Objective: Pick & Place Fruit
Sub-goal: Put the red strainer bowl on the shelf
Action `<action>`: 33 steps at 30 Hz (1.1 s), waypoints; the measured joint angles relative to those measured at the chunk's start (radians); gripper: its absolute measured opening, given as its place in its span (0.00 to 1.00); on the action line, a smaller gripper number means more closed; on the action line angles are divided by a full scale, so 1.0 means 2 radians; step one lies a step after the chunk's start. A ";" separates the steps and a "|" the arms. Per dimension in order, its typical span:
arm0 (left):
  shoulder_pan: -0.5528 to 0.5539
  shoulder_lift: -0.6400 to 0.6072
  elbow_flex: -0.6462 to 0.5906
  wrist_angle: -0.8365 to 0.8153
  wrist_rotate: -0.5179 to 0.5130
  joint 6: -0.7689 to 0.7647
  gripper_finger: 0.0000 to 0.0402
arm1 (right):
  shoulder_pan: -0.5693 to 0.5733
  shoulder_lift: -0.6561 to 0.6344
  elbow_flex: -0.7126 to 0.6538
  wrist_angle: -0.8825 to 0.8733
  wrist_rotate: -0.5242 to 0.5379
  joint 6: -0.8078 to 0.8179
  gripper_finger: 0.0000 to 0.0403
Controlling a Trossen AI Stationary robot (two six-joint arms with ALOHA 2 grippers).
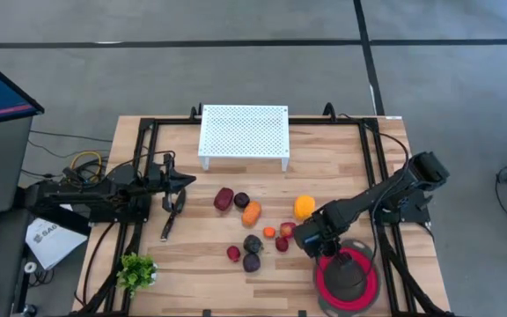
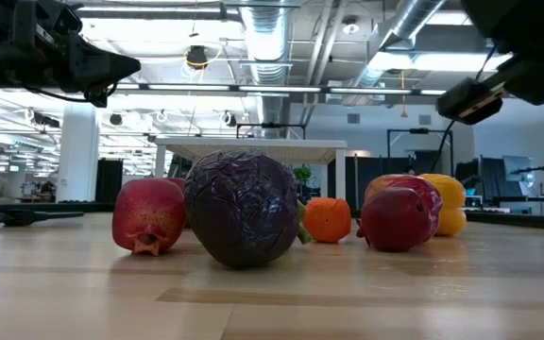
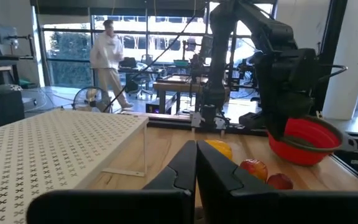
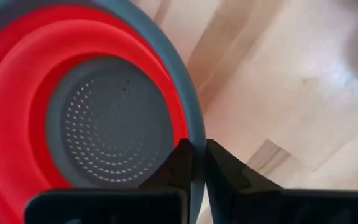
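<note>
Several small toy fruits lie in a loose cluster mid-table: maroon (image 1: 224, 199), orange (image 1: 251, 213), yellow-orange (image 1: 304, 207), red (image 1: 287, 230) and dark purple (image 1: 253, 243). In the low view a purple fruit (image 2: 242, 208) and a red one (image 2: 149, 215) rest on the wood nearest the camera. My right gripper (image 1: 324, 255) is beside the cluster's right end, shut on the red bowl (image 1: 346, 280) near the table's near edge. My left gripper (image 1: 187, 180) hangs shut above the table's left part, touching nothing. My right gripper (image 4: 197, 149) pinches the red bowl's grey rim (image 4: 194, 127), one finger (image 4: 180, 158) inside over the red wall and one finger (image 4: 221, 163) outside. It comes from above, slanting down. In the left wrist view the bowl (image 3: 303, 140) looks tilted below the gripper.
A white perforated rack (image 1: 244, 132) stands at the table's far side. A green plant sprig (image 1: 136, 271) sits at the near left corner. A slim dark object (image 1: 171, 218) lies below the left gripper. A black frame (image 1: 372, 154) borders the wood. A person (image 3: 109, 59) walks far behind.
</note>
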 joint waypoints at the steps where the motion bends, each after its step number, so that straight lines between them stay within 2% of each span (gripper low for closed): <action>1: 0.000 0.000 0.000 0.000 0.004 0.000 0.01 | -0.004 0.000 0.000 0.001 0.000 0.011 0.05; 6: 0.000 0.000 0.000 0.009 0.032 0.000 0.01 | -0.022 -0.014 0.000 0.012 -0.005 0.055 0.04; 9: 0.000 0.000 0.000 0.020 0.049 0.000 0.01 | -0.036 -0.038 -0.012 0.054 -0.011 0.069 0.03; 12: 0.000 0.000 0.000 0.026 0.053 0.000 0.01 | -0.063 -0.070 -0.049 0.137 -0.012 0.098 0.03; 17: 0.000 0.000 0.000 0.040 0.052 -0.011 0.01 | -0.119 -0.121 -0.108 0.334 -0.002 0.152 0.05; 23: 0.000 0.000 0.000 0.050 0.053 -0.016 0.01 | -0.195 -0.145 -0.101 0.483 0.000 0.192 0.02; 33: 0.000 0.002 0.000 0.055 0.053 -0.015 0.01 | -0.347 -0.145 -0.018 0.489 0.064 0.278 0.03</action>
